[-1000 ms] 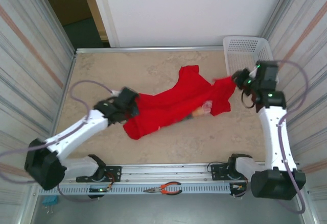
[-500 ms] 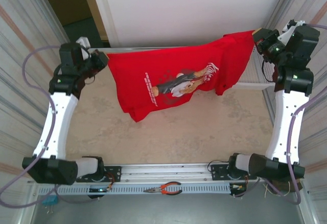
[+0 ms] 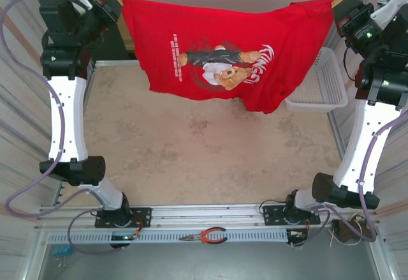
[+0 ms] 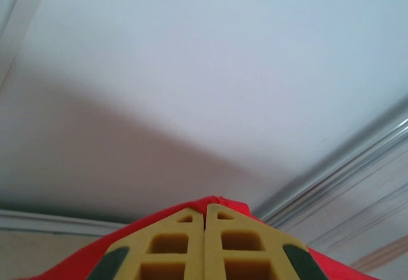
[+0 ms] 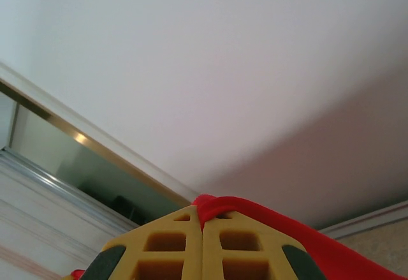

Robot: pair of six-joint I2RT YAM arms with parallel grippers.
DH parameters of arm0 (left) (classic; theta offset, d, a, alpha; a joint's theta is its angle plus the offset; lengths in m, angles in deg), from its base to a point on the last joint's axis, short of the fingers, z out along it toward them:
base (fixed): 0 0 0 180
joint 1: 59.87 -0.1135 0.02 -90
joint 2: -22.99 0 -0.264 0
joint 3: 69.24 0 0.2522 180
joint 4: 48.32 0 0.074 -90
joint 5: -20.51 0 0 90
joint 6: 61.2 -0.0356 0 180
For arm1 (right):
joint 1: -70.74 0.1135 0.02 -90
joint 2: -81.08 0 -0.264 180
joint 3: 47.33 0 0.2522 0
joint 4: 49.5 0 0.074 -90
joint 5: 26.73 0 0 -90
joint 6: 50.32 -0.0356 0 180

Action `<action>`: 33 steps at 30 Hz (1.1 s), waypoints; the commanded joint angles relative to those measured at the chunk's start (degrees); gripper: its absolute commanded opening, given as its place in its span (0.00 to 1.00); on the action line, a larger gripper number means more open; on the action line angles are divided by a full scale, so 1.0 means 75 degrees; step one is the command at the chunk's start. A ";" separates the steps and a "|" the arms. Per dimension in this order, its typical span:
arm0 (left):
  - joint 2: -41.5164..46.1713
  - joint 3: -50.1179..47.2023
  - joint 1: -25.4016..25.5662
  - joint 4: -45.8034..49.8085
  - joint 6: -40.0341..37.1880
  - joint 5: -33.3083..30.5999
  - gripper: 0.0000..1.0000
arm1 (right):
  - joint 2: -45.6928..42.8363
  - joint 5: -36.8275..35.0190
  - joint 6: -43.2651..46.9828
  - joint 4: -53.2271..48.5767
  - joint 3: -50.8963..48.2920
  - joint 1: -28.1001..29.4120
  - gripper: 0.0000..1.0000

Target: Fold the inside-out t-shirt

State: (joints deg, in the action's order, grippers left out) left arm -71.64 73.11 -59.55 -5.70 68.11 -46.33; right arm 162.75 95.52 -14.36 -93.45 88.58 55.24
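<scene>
Red t-shirt (image 3: 217,34) hangs stretched between left gripper (image 3: 118,4) and right gripper (image 3: 336,6).

I see both arms raised high: the left fingers (image 3: 113,7) and right fingers (image 3: 341,11) clamp the top corners of the red t-shirt (image 3: 223,44), which hangs stretched between them above the beige surface (image 3: 204,155), bear print facing the camera. A white basket (image 3: 319,87) sits at the right.
</scene>
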 commanded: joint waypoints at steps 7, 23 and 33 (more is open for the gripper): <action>0.2217 -0.4367 -0.0124 -0.0581 -0.0164 0.0090 0.00 | -0.1951 0.0586 -0.0153 0.1007 -0.3989 -0.0100 0.00; 0.3124 -0.4228 -0.0722 -0.1719 0.1112 0.0045 0.00 | -0.1596 0.0426 -0.0882 0.1388 -0.1247 -0.0338 0.00; -0.0053 -0.0495 -0.0731 -0.1076 0.1140 -0.0599 0.00 | 0.0473 0.0210 -0.1302 0.1637 0.0330 -0.0246 0.00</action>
State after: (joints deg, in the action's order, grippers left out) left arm -64.54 65.73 -64.28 -17.33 75.89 -47.07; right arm 161.07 99.20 -22.12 -81.67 91.48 53.49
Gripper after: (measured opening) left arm 0.045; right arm 0.042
